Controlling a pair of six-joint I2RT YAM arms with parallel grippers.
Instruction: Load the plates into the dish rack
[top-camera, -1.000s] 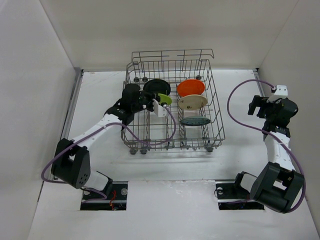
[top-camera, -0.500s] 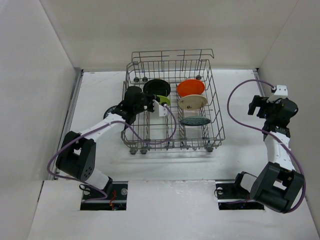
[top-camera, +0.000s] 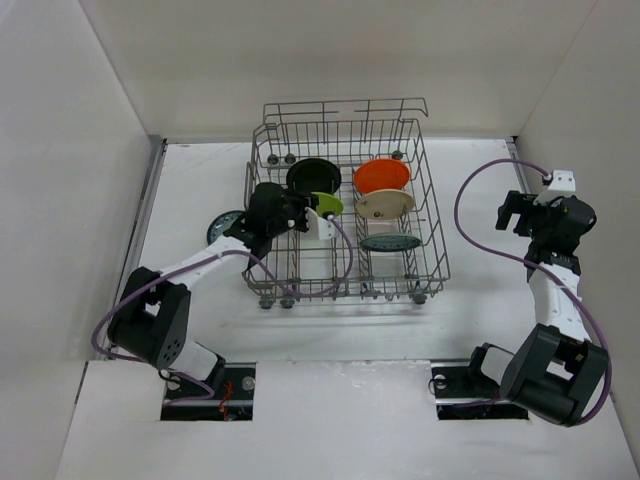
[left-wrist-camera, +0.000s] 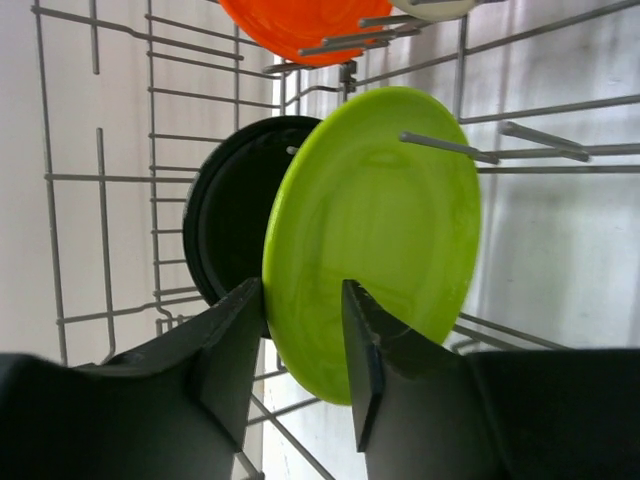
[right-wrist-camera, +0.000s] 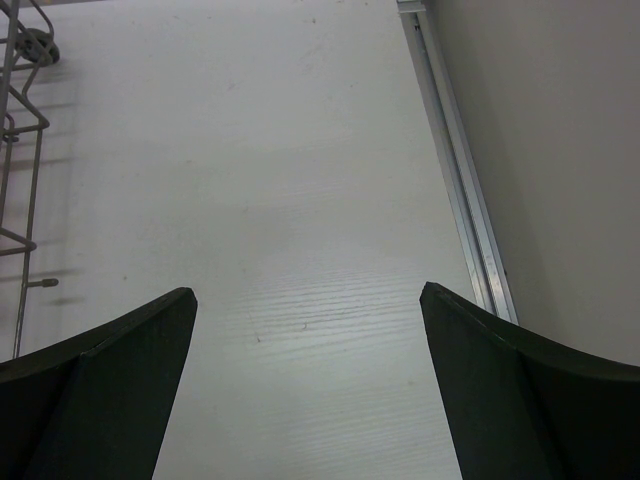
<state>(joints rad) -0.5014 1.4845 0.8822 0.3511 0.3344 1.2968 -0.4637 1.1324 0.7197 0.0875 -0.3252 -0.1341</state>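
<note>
Lime plate (left-wrist-camera: 375, 240) standing in the dish rack (top-camera: 436, 240)
The left fingers (left-wrist-camera: 225, 360) straddle its lower rim, grip unclear; right fingers (right-wrist-camera: 110, 380) spread, empty. Likely light, stiff, slick: pinch the rim.

- The left arm (top-camera: 195, 262) was made of long white tubes with fat black joints.
- The right arm (top-camera: 556, 296) had the same white tubes and black joints.
- A thin purple left cable (top-camera: 347, 250) hung from it in a loop.
- A purple right cable (top-camera: 458, 208) made a big curve.
- A small white box (top-camera: 562, 181) sat on the right wrist.
- The left gripper (left-wrist-camera: 300, 300) had two dark, flat left fingers (left-wrist-camera: 225, 350).
- The right gripper (right-wrist-camera: 307, 292) had dark right fingers (right-wrist-camera: 100, 370) with pointy tips.
</note>
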